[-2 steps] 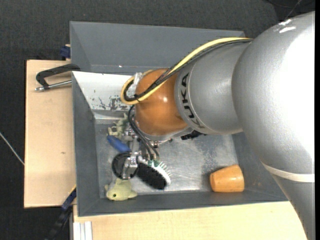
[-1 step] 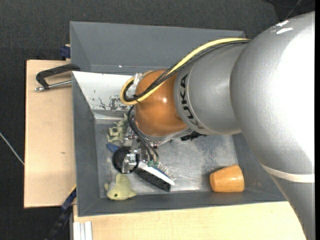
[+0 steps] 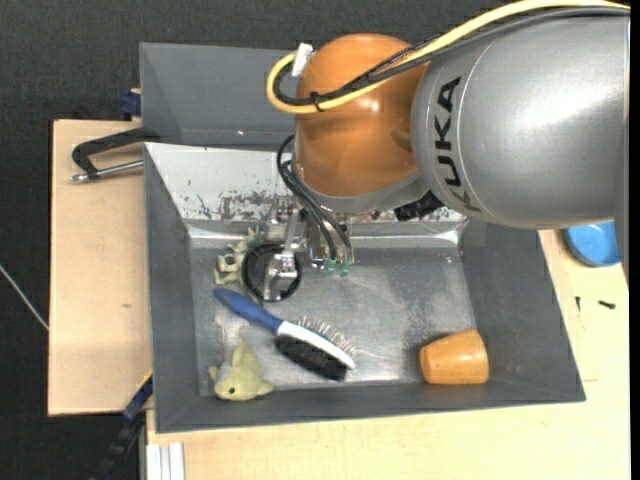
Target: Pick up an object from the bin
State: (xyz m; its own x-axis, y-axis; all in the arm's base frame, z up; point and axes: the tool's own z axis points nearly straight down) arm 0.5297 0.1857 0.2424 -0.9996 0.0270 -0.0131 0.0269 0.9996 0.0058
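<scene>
Well, landmark: a brush [image 3: 300,340] with a blue handle, a black head and pale bristles. It lay slantwise on the floor of the grey bin [image 3: 505,298], handle toward the back, head toward the front.
Gripper [image 3: 305,256]: hung low just behind the brush, past the handle end and close to the floor, beneath the orange wrist cover [image 3: 355,118].
Gripper state: could not be told; the metal parts and thin cables at its tip ran together.
Thing nearest the gripper: a black round object [image 3: 262,273], ring-like. It lay just behind the brush's handle, near the foot of the back wall and close against the gripper's tip on the view's left side. Contact between the two could not be judged.
Greenish piece [image 3: 232,260]: small and pale, just beside the black round object, on the side farther from the brush's head.
Yellow toy [image 3: 238,376]: soft-looking, animal-shaped, in front of the brush's handle by the front wall, near but apart from the brush.
Orange cup-like thing [image 3: 455,358]: rounded, well apart from the brush's head toward the view's right, close to the front wall.
Arm [image 3: 540,108]: silver, reaching over the bin from the view's right, behind the brush, with a yellow cable [image 3: 480,23] along its top.
</scene>
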